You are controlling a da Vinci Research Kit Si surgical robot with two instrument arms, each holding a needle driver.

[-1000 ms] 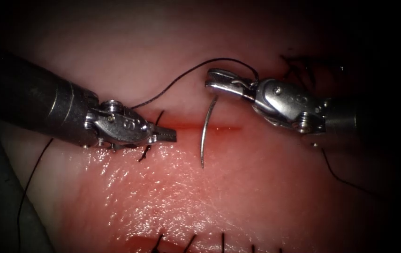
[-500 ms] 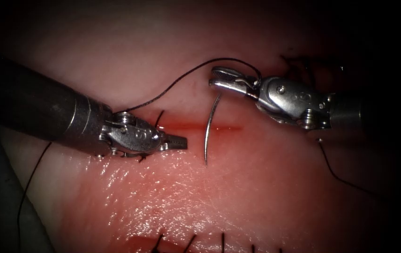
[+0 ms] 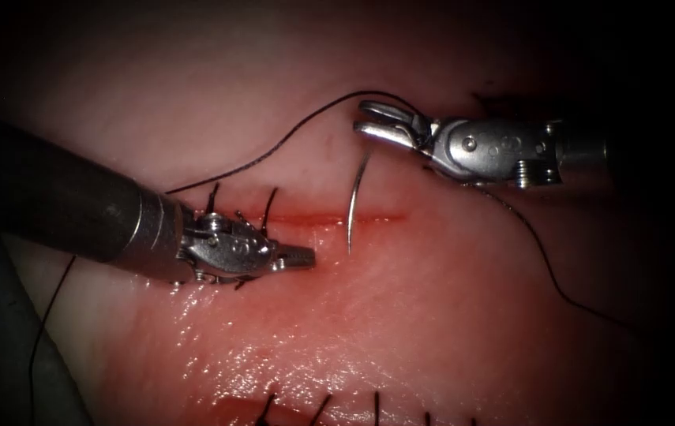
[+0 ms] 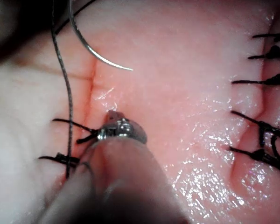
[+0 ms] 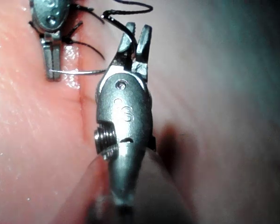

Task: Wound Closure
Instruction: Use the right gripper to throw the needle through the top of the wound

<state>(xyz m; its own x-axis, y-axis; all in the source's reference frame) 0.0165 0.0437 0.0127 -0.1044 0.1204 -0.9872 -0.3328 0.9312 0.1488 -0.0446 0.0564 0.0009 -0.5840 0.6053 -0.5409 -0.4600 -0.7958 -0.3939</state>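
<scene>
My right tool (image 3: 365,126) is open above the curved needle (image 3: 355,197), near its tail end. The needle hangs down across the cut (image 3: 313,214), and its point is free just below the cut, not in the tissue (image 3: 432,315). Black thread (image 3: 290,138) arcs from the right tool's jaws leftward and passes behind the left tool's shaft. My left tool (image 3: 305,256) is shut on nothing, its tip just below the cut and left of the needle's point. The left wrist view shows the free needle (image 4: 91,49) beyond the left tool's tip (image 4: 113,114). In the right wrist view the needle (image 5: 79,72) reaches from the right tool (image 5: 136,35) toward the left tool (image 5: 51,70).
Tied stitches (image 3: 268,201) with short black ends stand at the cut's left end. Red fluid lines the cut. Another strand of thread (image 3: 546,268) trails from the right tool down to the right. A second row of stitches (image 3: 321,409) lies at the near edge.
The left tool moved right and down to the cut. The right tool rose a little and levelled out, lifting the needle so its point sits higher.
</scene>
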